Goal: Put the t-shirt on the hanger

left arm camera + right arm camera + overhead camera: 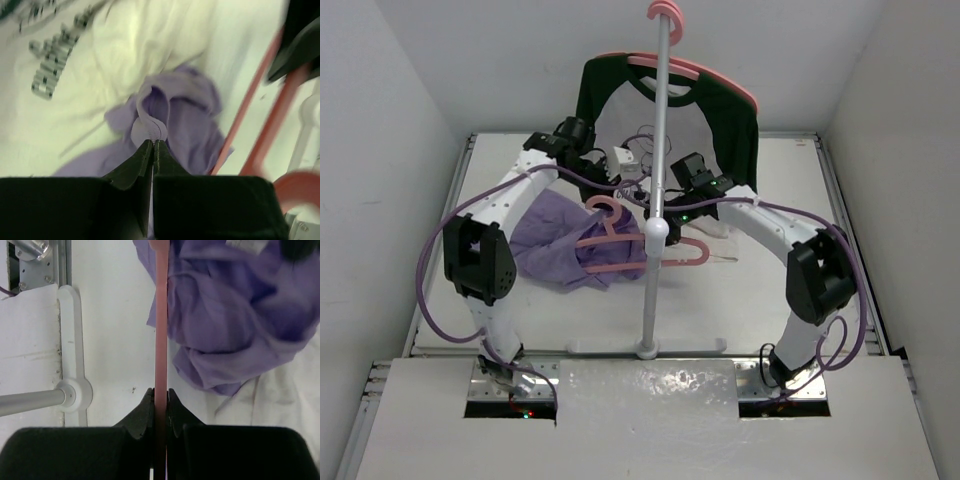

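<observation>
Lavender cloth takes up the left side of my overhead view. The t-shirt (555, 250) lies bunched on the table (760, 300), left of the stand's pole (660, 150). On the left wrist camera I see the left gripper (153, 145) clenched on a raised fold of it, with a ridge of purple fabric nipped between the closed tips. Moving toward the middle, the hanger (615, 268) is held raised with its long axis running left to right across the table. Its hook points away from me, and its left end is tucked inside the shirt while its right end reaches past the pole. Further right, the right gripper (161, 392) is grasping the hanger's pink bar, which runs straight out from between its fingers on that wrist view, with the shirt crowding against one side of it. As I read it, everything turns on this: the shirt sits to the left of the hanger and partly around it, so the cloth has to be drawn along the hanger's long axis, over a shoulder. My left arm is the nearer one to the shirt and already has hold of it, while my right arm only needs to steady the hanger. I cannot tell whether the pinched fold is the collar or the hem, so I would check that first.
</observation>
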Robot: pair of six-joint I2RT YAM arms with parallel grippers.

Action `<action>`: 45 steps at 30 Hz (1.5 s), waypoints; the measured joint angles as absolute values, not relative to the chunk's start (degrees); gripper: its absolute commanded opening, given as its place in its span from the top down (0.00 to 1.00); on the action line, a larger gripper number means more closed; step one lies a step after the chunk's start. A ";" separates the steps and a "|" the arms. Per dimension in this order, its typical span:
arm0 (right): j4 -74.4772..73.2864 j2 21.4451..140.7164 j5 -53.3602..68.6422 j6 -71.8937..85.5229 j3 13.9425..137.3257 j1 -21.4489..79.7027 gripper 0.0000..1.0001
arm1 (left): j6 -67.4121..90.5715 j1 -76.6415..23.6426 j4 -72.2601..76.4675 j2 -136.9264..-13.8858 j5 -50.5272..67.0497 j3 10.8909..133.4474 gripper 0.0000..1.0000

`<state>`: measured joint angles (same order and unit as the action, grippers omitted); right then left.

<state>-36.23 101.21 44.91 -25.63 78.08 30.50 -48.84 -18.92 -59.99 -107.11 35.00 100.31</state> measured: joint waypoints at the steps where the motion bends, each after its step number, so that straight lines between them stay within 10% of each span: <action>1: -36.01 101.21 44.91 -25.76 78.50 30.55 1.00 | -48.73 -19.46 -59.88 -107.02 36.10 100.82 1.00; 9: -30.04 100.71 42.30 -25.21 78.30 32.14 1.00 | -44.71 -22.87 -57.47 -106.89 42.94 105.86 0.95; 16: -18.94 99.70 41.56 -22.41 70.11 33.93 1.00 | -38.61 -22.65 -50.59 -106.87 35.70 100.31 0.11; 18: -14.33 99.63 41.82 -20.40 67.72 34.30 1.00 | -36.51 -22.11 -49.65 -106.87 32.88 99.26 0.00; 30: -0.60 101.58 40.53 -10.07 64.62 32.82 1.00 | -27.59 1.39 -44.86 -101.78 29.65 100.29 0.00; 33: 0.01 102.06 40.64 -9.69 64.60 32.80 1.00 | -32.12 5.54 -44.62 -96.97 32.34 96.14 0.28; 37: -0.25 102.08 40.77 -9.54 64.75 32.80 1.00 | -51.35 5.58 -53.25 -91.11 38.41 90.65 0.37; 41: -1.19 102.10 40.95 -9.63 65.69 32.80 1.00 | -71.31 2.63 -63.26 -88.84 40.91 84.01 0.11; 45: -1.87 102.10 41.04 -9.96 66.37 32.80 1.00 | -79.09 -1.30 -64.71 -89.38 39.22 77.73 0.06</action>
